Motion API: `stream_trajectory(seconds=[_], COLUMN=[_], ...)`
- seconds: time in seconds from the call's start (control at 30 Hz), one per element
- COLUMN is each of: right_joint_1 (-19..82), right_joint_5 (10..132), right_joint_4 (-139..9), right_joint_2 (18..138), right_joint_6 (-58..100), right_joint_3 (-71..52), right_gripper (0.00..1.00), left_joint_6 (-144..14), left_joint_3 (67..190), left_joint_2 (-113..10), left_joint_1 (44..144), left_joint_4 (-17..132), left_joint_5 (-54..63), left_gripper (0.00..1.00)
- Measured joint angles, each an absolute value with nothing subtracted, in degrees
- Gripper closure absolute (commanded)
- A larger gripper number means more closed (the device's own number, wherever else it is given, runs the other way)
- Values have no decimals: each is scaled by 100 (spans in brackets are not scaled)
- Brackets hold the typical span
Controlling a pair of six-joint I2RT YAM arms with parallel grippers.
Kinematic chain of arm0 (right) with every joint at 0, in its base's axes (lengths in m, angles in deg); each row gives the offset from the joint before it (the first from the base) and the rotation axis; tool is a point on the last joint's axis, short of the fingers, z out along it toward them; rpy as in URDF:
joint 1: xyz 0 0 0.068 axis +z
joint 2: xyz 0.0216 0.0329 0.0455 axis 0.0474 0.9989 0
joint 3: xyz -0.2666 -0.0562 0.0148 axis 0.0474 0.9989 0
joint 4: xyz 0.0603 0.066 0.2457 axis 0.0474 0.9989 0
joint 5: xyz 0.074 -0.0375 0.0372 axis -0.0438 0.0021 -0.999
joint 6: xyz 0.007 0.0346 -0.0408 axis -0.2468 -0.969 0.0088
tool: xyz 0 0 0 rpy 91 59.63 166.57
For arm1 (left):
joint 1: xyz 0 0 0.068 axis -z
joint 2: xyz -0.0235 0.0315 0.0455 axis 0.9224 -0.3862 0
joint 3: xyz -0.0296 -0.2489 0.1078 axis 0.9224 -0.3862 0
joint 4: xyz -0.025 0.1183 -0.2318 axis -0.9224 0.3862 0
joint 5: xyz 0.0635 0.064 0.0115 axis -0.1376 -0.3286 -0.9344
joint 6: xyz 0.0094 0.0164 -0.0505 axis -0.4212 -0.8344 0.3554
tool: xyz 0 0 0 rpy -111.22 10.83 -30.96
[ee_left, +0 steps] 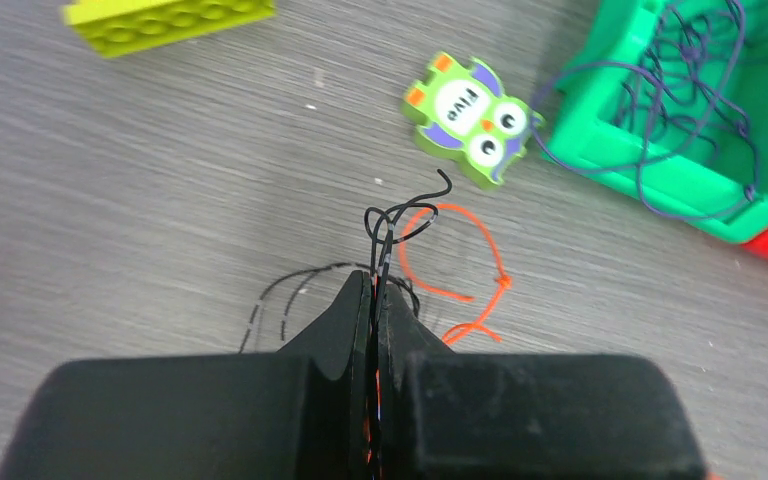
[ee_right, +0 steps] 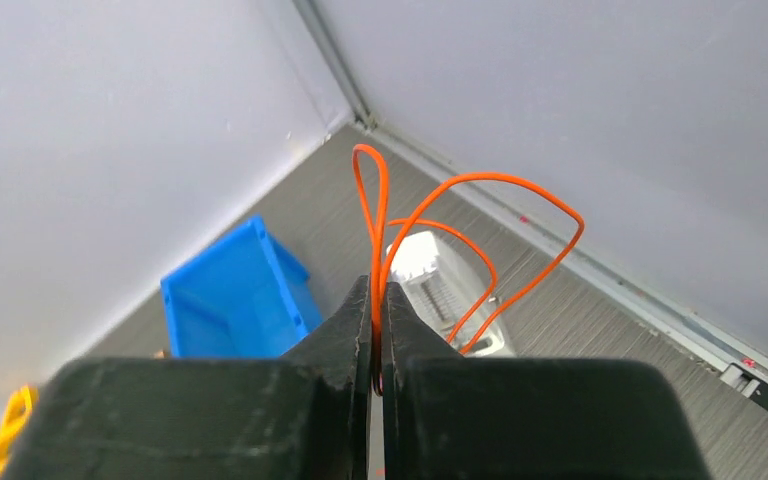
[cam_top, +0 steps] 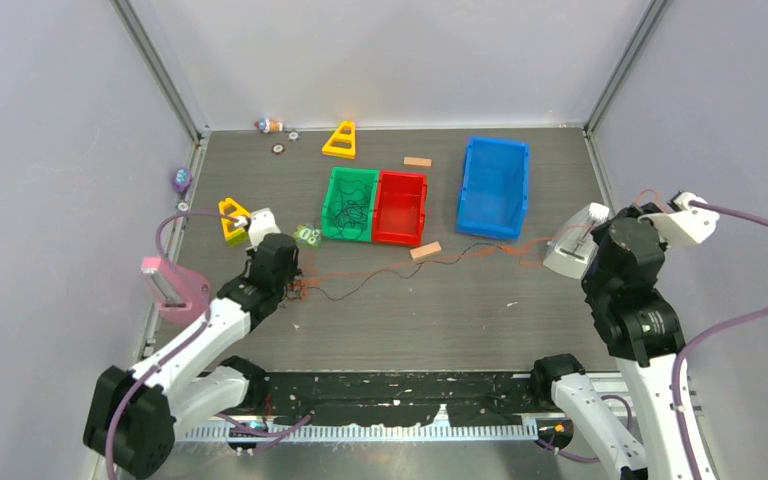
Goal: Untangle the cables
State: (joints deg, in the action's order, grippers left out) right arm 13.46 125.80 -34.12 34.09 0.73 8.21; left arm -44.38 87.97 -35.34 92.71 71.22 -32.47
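Left gripper [ee_left: 375, 285] is clenched on a small clump of the thin, floppy orange-red and black cables [ee_left: 430, 225], low centre of the left wrist view. Both colours run into the jaws, with short loops poking out past the tips. Right gripper [ee_right: 380, 290] is clamped on the orange loop [ee_right: 480, 185] only, no black in it. In the top view the strands run across mid-frame from my left clump towards the right arm.

Step, as I read it: both ends pinched, strands spread between the arms, and the colours not yet parted. The knot looks to be at my left side.

Next move calls for a slow pull apart with the right. Then I re-grip with the left so I hold one colour, not two. The strands are too thin to take a jerk.

In the way:
- small tan wooden block [cam_top: 425, 251] sits on or just beside the strand line, can't tell which; it may drag.
- green owl-shaped toy block [ee_left: 470, 120] is near the clump, upper centre of the left wrist view.
- green plastic bin [ee_left: 600, 150] holds a dark wire tangle, and one strand hangs over its rim next to the owl. Snag risk.
- white ribbed plastic piece [ee_right: 440, 285] lies under the right loops.
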Motion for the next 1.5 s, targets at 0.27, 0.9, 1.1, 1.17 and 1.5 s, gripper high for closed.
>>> stream_trajectory(seconds=[0.27,0.9,1.1,1.17,1.5], right_joint_1=[1346,1331,1331,1331,1331], right_joint_5=[12866,13089,11275,10916,9218], right_joint_4=[-3357,-3211,-3312,-3314,-3432], right_joint_2=[3230,2668,3136,3213,3621], right_joint_6=[86,191,586,656,770], right_joint_3=[576,535,550,556,301], right_gripper=[95,95,95,95,95], left_joint_6=[-4224,-4112,-4923,-5105,-6134], left_joint_3=[8471,8089,8089,8084,8124], left_joint_2=[-2865,-2061,-2063,-2070,-2789], left_joint_1=[9264,9033,9063,9090,10167], left_joint_4=[7116,7151,6523,6314,5131], left_joint_5=[-3961,-4239,-2969,-2597,-1013], left_gripper=[100,91,42,24,7])
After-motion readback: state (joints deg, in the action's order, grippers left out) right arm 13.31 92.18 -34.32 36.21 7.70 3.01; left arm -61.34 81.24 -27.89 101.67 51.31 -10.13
